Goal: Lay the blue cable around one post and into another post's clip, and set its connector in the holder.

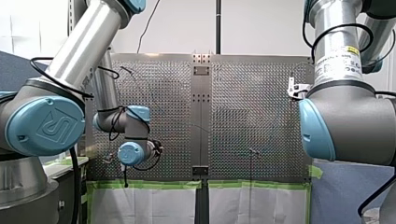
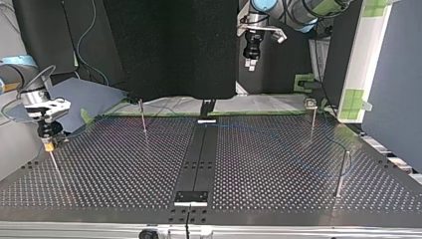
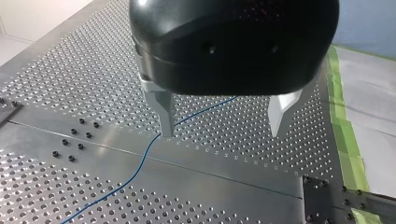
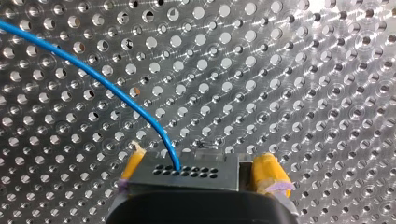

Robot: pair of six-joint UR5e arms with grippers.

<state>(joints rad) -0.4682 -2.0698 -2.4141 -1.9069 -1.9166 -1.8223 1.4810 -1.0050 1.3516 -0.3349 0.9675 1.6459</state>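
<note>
Connector [image 4: 215,163] sits clamped between the yellow pads of my right gripper [image 4: 201,171], held by its two sides with the holed face toward the camera; the blue cable [image 4: 108,84] leaves that face and arcs away toward the gripper's ten o'clock, over the perforated table [image 2: 278,164]. In the top view that gripper hangs low, far out at nine o'clock, just beside a thin post [image 2: 53,164]; my left gripper [image 3: 220,133] is high near twelve o'clock, its fingers spread wide and holding nothing, with the cable lying on the table below it and passing behind one metal finger. A second post [image 2: 143,117] stands at nine o'clock nearer the middle, a third post [image 2: 341,174] at four o'clock, and between two and three o'clock is the one carrying a clip [image 2: 310,103]; I cannot pick out the holder with certainty, and the cable's run across the far side is too faint to trace.

Risks, as I judge them — the cable looks thin and slack, so a sweep of the right arm could drag it past a post on the wrong side; a hard pull might twist the connector in the pads, since only its edges are gripped; the thin post is close enough that a careless sideways move would strike it; and if the left gripper descends as it stands, one finger could pin the cable to the table rather than straddle it.
</note>
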